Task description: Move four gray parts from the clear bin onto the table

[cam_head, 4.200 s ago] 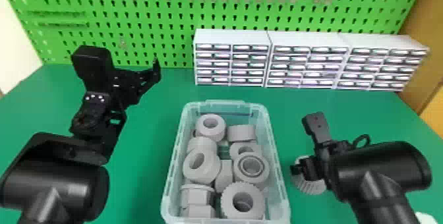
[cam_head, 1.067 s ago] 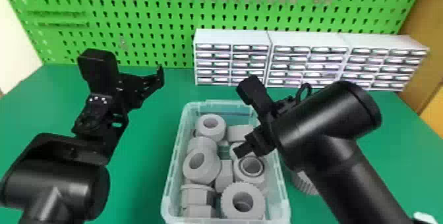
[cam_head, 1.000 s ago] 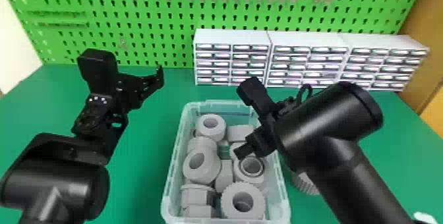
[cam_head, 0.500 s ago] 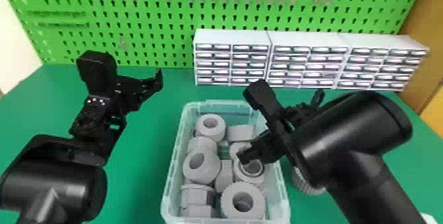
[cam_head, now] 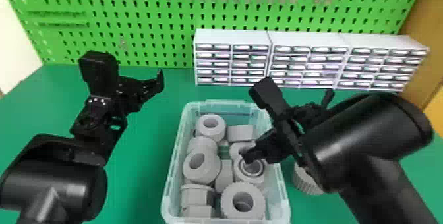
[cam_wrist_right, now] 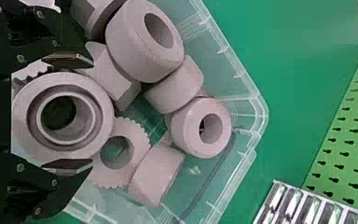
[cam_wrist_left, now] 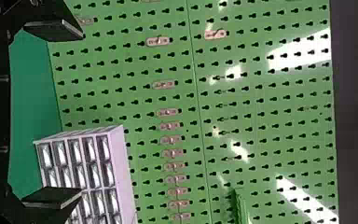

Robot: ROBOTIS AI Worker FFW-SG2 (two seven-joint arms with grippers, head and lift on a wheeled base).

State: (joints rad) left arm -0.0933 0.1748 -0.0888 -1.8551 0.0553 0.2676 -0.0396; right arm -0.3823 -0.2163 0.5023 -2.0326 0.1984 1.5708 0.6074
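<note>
One ringed part [cam_wrist_right: 83,125]: bringing the right gripper [cam_wrist_right: 92,113] from table [cam_head: 138,187] to bin [cam_head: 286,203], fingers spread over it, likely readying another pick.

black fingers [cam_wrist_left: 53,30] stand apart before a green pegboard [cam_wrist_left: 261,140] and drawer unit [cam_wrist_left: 121,156].

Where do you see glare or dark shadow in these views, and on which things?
Left wrist view: white glare patches on the green perforated pegboard; right wrist view: deep shadow inside the hole of the large gray ring-shaped part; head view: soft sheen along the right arm's black cylindrical housing.
</note>
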